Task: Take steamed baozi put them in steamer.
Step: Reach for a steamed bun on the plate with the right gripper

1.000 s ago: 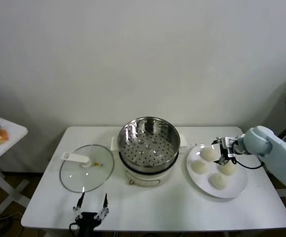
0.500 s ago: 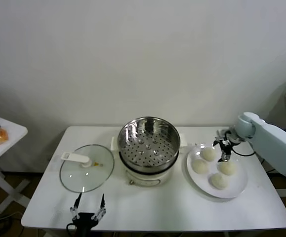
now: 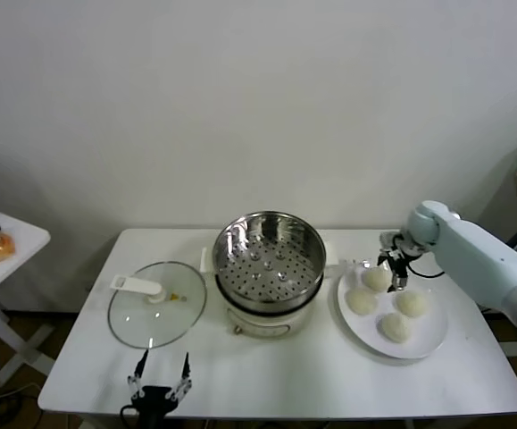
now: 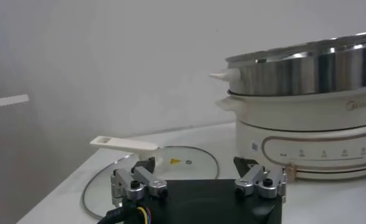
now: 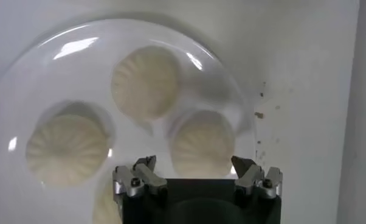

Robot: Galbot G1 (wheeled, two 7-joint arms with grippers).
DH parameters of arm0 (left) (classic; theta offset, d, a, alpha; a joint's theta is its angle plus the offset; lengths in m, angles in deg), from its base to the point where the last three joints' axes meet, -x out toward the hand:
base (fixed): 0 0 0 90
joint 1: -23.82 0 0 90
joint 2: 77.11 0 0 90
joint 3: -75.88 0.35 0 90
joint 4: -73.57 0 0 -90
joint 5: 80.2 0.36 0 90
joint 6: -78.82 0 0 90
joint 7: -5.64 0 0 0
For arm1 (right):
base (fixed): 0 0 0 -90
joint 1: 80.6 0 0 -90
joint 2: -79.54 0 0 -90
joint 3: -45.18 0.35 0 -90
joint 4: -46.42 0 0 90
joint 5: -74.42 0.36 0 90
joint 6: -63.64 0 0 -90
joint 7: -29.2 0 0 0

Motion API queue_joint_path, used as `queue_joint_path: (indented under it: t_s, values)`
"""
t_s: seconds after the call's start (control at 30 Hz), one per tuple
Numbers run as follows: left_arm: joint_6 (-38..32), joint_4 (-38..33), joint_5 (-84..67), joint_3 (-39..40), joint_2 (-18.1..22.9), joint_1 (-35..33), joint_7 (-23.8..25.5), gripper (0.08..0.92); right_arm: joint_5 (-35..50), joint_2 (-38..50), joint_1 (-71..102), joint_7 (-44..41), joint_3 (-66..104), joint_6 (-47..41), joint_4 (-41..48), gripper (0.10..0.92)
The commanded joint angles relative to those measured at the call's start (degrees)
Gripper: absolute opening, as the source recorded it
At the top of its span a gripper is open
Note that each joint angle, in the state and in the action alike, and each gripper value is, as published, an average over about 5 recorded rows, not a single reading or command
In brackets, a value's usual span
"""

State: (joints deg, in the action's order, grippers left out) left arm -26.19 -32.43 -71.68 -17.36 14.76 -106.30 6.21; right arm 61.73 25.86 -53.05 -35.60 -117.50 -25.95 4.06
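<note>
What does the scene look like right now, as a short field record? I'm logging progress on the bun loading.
baozi: four, all on the white plate
steamer: open, basket holds no buns
glass lid: flat on the table, on the steamer's left
right gripper: fingers open, above the plate's rear bun, holding nothing
left gripper: fingers open, idle at the table's front edge near the lid

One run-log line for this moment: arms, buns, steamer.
right hand: open, above rear baozi | left hand: open, idle at table's front edge | four baozi on plate | steamer: empty, lid off beside it
</note>
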Motion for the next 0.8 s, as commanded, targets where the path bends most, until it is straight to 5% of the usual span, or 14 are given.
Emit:
queue_joint_path:
  t_s: [0.03,0.43,0.8]
  values:
    - [-0.53,0.29,0.59,0.05,-0.17,0.06,0.00,0.823,-1.23,-2.02,-0.32,-0.30,0.76,2.25,3.73,0.823]
    - [-0.82,0.34,0.59,-0.17,-0.39,-0.09,-0.03,0.823,-3.90,-3.30,1.00,0.60,3.18,3.85,6.16,0.816]
    - [-1.08,0.53,0.59,-0.24,-0.35,-0.05,-0.15,0.823,-4.16,-3.30,1.24,1.06,3.60,4.36,5.25,0.672]
